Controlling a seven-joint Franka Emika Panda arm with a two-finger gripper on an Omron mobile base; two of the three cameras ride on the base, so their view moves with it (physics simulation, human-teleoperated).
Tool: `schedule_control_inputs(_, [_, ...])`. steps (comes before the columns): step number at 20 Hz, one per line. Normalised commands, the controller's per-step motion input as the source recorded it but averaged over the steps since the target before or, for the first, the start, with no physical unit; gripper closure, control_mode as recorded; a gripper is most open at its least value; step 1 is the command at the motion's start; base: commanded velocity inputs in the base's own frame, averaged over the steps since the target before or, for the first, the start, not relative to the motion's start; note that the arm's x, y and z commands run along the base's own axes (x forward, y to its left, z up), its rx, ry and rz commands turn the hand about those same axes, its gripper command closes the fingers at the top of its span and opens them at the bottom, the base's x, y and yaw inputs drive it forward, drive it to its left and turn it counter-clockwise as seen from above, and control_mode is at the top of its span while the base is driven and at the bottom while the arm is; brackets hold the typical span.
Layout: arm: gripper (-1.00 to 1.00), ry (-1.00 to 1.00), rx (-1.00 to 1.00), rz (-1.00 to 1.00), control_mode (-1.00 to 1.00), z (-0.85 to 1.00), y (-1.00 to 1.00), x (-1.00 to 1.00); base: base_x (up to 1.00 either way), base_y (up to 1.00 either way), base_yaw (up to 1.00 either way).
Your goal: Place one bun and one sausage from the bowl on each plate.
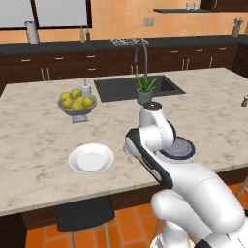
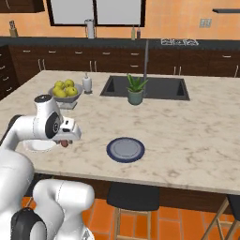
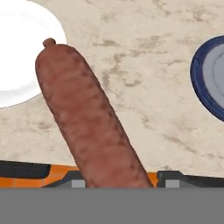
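Looking along the hand camera, I have a reddish-brown sausage (image 3: 89,122) running up from the bottom of the picture and leaning to the upper left, its knotted tip just over the edge of the white plate (image 3: 22,57); the fingertips themselves show on either side of it, and I read the grip from how the sausage hangs there above the marble, caught in the pincer with the jaws drawn in narrowly around it. In the right base view the pincer (image 2: 64,140) sits low at the near left part of the tabletop (image 2: 187,131), and a small reddish end of the sausage (image 2: 64,143) pokes out under the white hand, just beside the white plate (image 2: 37,146), which the arm partly covers. The grey-blue plate with the dark blue rim (image 2: 125,149) lies flat to the right of it, well apart, with nothing on it; in the hand view its rim (image 3: 205,83) shows at the right edge. From the left base view I see the white plate (image 1: 90,158) bare near the front edge, and the blue-rimmed plate (image 1: 183,149) half hidden behind the arm. Farther back stand a grey footed bowl of yellow-green fruit (image 1: 76,102), a small potted plant (image 1: 145,89) and the sink (image 1: 121,88).
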Motion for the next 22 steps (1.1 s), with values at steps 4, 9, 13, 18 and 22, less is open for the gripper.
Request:
schedule_control_inputs(4, [1.00, -0.13, 0.00, 0.00, -1.00, 0.02, 1.00, 0.26, 0.00, 0.00, 0.00])
schedule_control_inputs(9, [1.00, 0.01, 0.06, 0.00, -1.00, -0.25, 1.00, 0.91, 0.00, 0.00, 0.00])
schedule_control_inputs(13, [1.00, 0.08, 0.10, 0.00, -1.00, -0.46, 1.00, 0.97, 0.00, 0.00, 0.00])
schedule_control_inputs(18, [-1.00, 0.04, -0.01, 0.00, -1.00, -0.58, 0.48, 0.73, 0.00, 0.00, 0.00])
schedule_control_inputs(22, [-1.00, 0.03, 0.00, 0.00, -1.00, -0.02, 0.03, 0.07, 0.00, 0.00, 0.00])
